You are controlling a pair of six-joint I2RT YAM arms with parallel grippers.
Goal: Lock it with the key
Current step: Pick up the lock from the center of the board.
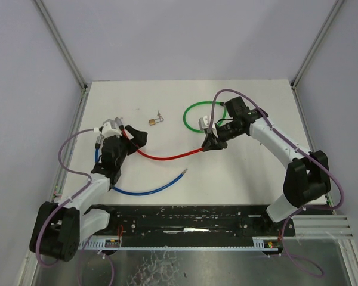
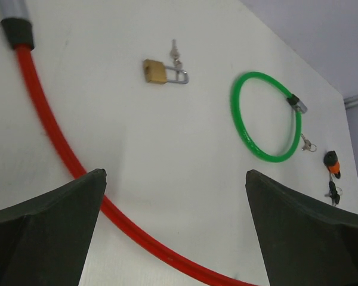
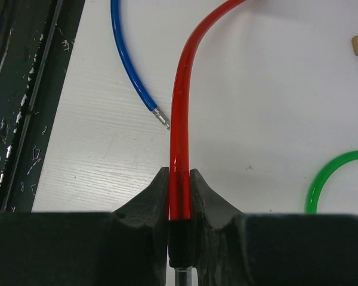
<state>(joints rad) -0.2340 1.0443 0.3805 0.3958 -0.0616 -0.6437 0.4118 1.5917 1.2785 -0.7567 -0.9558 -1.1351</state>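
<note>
The red cable (image 3: 180, 119) is clamped by the right gripper (image 3: 179, 171), whose jaws are drawn nearly shut on it just above its black end collar (image 3: 180, 244); the collar is seated between the fingers, and the cable is led away from them in a curve across the white table (image 1: 227, 179). The left gripper (image 2: 175, 174) is spread wide with nothing grasped; another stretch of the red cable is seen passing behind one finger (image 2: 48, 220) and crossing the bottom of the gap, while its silver-tipped end (image 2: 12, 15) is laid beyond the fingertips. The brass padlock (image 2: 155, 71) is laid well ahead of the open jaws, with a key (image 2: 175, 52) hung at its shackle; the green cable loop (image 2: 235, 113) is found further to the side, with dark-headed keys (image 2: 331, 162) beside it; a blue cable (image 1: 143, 192) is laid near the arm bases.
</note>
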